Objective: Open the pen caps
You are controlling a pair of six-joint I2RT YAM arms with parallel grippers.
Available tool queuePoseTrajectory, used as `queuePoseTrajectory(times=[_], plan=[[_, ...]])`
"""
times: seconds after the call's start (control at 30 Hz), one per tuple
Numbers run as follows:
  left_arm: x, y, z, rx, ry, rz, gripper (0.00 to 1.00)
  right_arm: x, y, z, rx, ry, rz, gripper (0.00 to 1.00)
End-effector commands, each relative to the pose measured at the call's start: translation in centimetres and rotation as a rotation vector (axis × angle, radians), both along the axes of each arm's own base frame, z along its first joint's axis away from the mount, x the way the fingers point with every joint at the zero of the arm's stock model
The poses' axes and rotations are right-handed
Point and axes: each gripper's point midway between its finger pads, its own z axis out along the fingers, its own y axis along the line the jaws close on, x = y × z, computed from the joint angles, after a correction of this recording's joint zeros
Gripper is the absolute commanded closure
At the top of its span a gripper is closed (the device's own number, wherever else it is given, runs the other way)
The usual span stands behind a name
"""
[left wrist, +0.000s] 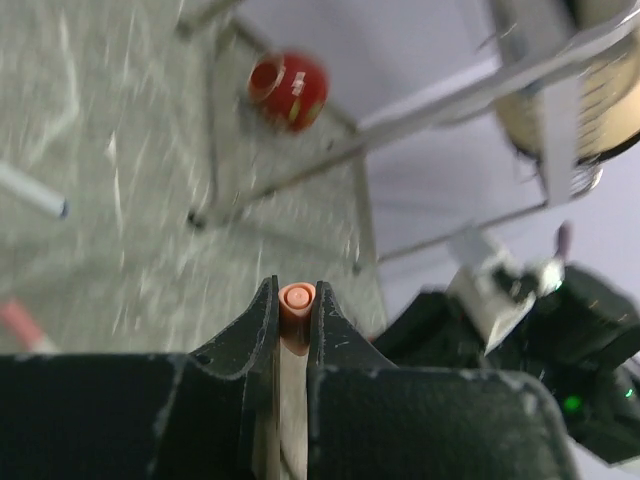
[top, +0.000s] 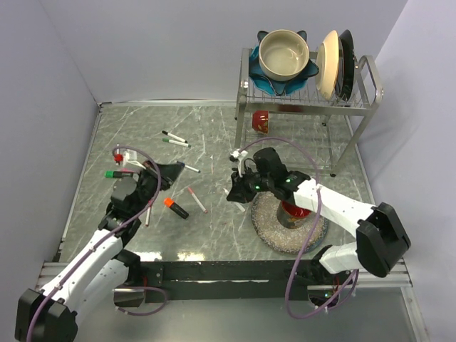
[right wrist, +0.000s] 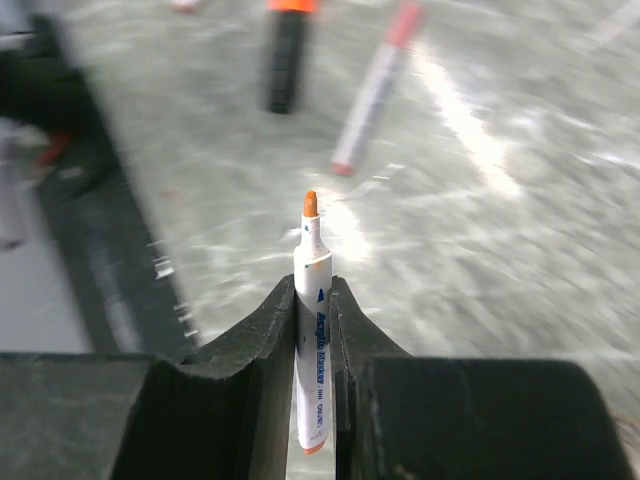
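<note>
Left hand [left wrist: 294, 292]: clamping on an orange pen cap [left wrist: 297, 300], whose round end is poking out between the fingertips.
Right hand [right wrist: 312, 292]: gripping a white marker [right wrist: 311, 255], whose bare orange tip is sticking out beyond the fingers, over the desk [right wrist: 520, 230].

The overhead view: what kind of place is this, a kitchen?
Likely a robot test bench dressed like a kitchen: plain walls enclose the table, a dish rack holds a bowl and plates, markers lie scattered.
</note>
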Motion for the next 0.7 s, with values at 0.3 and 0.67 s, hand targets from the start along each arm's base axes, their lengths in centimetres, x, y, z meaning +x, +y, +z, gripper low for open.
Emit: queuePoseTrajectory(times=[0.3, 0.67], plan=[[-8.3, -4.2, -14.8, 0.355, 0.588, -0.161, 0.99, 6.6, -0.3, -7.4, -0.314, -0.007, -0.259, 1.0], [-10.9, -1.8, -20.9, 0.522, 0.801, -0.094, 0.99, 7.0, -0.7, -10.2, -0.421, -0.008, -0.247, 0.94]])
